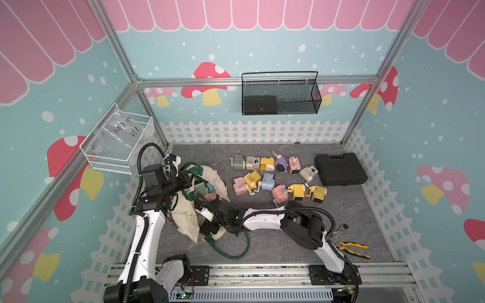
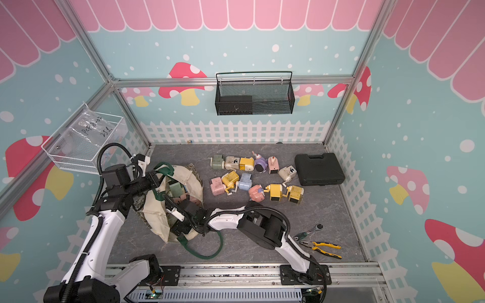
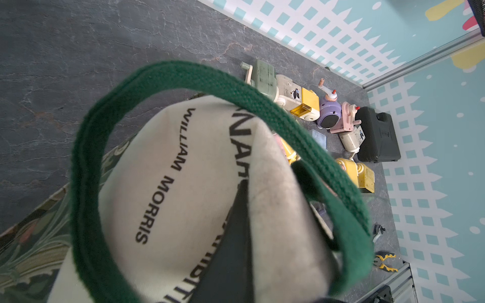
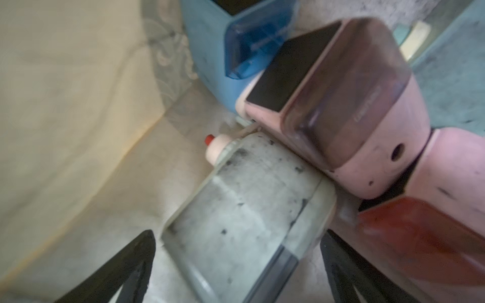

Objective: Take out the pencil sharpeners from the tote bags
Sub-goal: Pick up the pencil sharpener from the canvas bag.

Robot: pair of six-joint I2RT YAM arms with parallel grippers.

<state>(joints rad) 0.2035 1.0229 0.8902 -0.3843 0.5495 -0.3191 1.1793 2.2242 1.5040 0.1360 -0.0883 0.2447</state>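
Grey-white sharpener [image 4: 244,204] in the tote bag [image 1: 183,219] lies between the wide-spread jaws of my right gripper [image 4: 237,236], long axis running diagonally | left gripper [image 3: 242,189] pinches the bag rim shut

The cream tote bag [image 1: 185,217], green-handled, slumps open on the counter [image 1: 341,223]. A dozen pastel pencil sharpeners [image 1: 267,181] lie toppled beside it. Inside sit a grey sharpener [image 4: 244,204], a pink sharpener [image 4: 354,118] and a blue sharpener [image 4: 210,52].

tote bag [image 1: 183,213]: cream canvas, dark green straps, black lettering, green leafy base. pencil sharpeners [image 1: 298,192]: pastel pink, yellow, blue, green, cream, purple. worktop [image 1: 354,223] grey, veined. case [image 1: 339,169] black; pliers [image 1: 353,248] yellow-black handles.
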